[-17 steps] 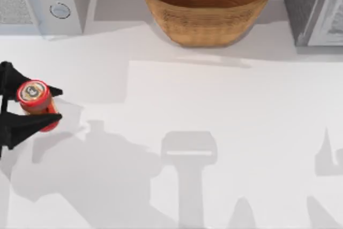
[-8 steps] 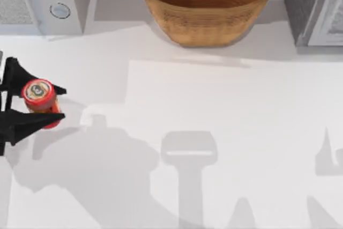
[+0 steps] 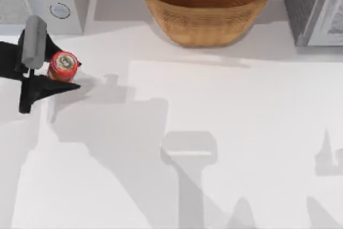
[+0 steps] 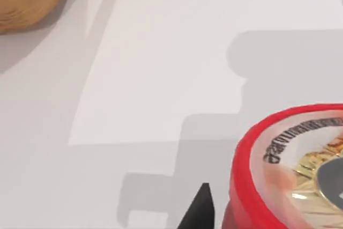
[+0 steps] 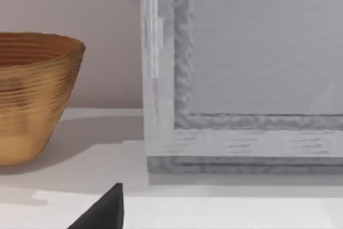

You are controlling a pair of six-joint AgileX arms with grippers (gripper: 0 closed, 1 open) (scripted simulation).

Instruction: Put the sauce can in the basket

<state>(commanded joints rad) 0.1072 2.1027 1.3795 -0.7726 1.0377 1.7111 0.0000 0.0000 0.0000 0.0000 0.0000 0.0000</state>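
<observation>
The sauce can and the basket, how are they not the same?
The sauce can is small; the basket is far bigger. The can is red with a pale printed top; the basket is tan-brown woven wicker with ribs. The can sits between the left gripper's fingers near the table's left side; the basket stands alone at the back, nothing inside that I can see. Both look round from above.
</observation>
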